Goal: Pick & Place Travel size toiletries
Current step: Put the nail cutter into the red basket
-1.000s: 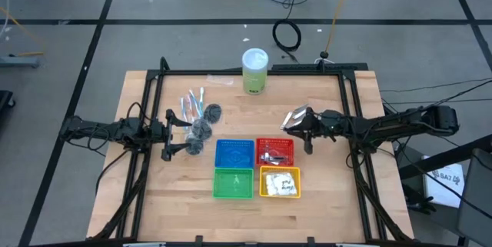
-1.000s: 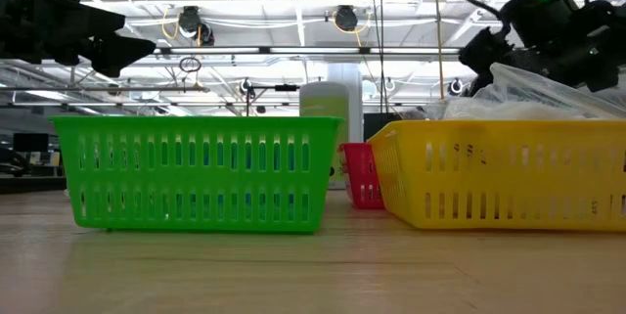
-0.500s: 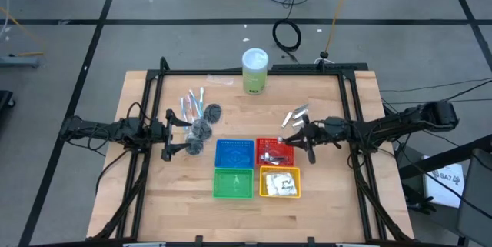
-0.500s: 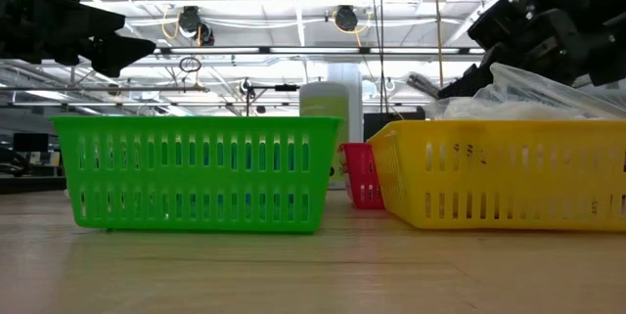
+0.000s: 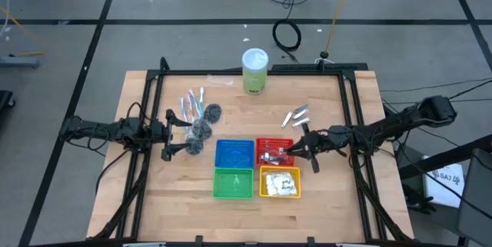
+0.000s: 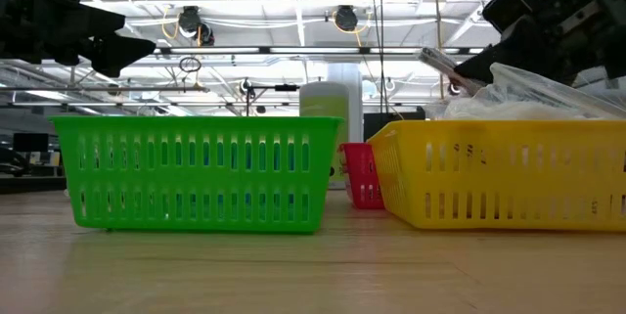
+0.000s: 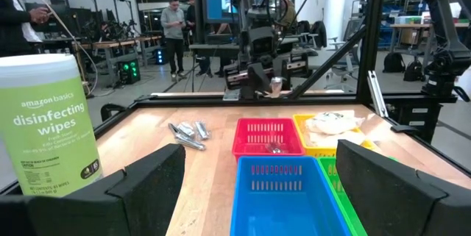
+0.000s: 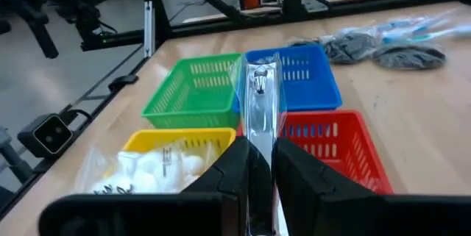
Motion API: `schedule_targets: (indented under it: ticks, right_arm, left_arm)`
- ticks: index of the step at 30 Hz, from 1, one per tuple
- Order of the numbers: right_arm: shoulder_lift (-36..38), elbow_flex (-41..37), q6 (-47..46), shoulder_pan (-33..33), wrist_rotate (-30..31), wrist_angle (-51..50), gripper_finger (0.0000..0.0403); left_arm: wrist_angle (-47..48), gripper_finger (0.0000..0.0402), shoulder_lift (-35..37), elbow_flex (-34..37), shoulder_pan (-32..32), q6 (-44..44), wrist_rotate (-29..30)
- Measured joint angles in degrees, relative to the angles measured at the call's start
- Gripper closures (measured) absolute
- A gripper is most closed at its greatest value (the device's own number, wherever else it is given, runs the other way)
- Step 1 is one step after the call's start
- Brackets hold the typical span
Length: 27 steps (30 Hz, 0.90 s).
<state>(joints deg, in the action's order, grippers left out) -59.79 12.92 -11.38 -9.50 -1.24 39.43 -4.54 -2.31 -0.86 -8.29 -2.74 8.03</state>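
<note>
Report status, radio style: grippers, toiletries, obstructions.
Right gripper shut on silver nail clipper, over red basket. Left gripper open beside the puffs. Nothing in the way.

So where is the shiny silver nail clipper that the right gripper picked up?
The shiny silver nail clipper is pinched in the right gripper, held above the right edge of the red square basket, with the yellow basket just beside it in the high view.
</note>
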Motion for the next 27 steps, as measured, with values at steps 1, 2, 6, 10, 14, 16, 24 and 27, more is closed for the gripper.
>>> schedule_targets:
  ticks: [1,2,6,10,14,16,24,27]
  right_arm:
    - [0.0,0.3,0.0,-0.4,0.7,-0.1,0.0362]
    - [0.0,0.8,0.0,-0.8,1.3,-0.6,0.0362]
    - [-1.2,3.7,0.3,-1.6,1.4,-2.6,0.0362]
    - [-4.7,7.5,2.3,-1.9,1.3,-4.8,0.0362]
    - [-10.3,11.6,3.3,-1.9,1.3,-7.4,0.0362]
    - [-13.3,13.9,3.9,-1.9,1.4,-9.1,0.0362]
    - [-24.1,19.4,6.5,-1.0,1.3,-12.7,0.0362]
    - [-26.0,19.4,6.3,-0.3,1.3,-12.9,0.0362]
  left_arm:
    - [0.0,0.0055,0.0,0.0,0.0,0.0,0.0]
    - [0.0,0.0055,0.0,0.0,0.0,0.0,0.0]
    - [0.0,0.0055,0.0,0.0,0.0,0.0,0.0]
    - [0.0,0.0055,0.0,0.0,0.0,0.0,0.0]
    - [0.0,0.0055,0.0,0.0,0.0,0.0,0.0]
    - [0.0,0.0055,0.0,0.0,0.0,0.0,0.0]
    - [0.0,0.0055,0.0,0.0,0.0,0.0,0.0]
    - [0.0,0.0055,0.0,0.0,0.0,0.0,0.0]
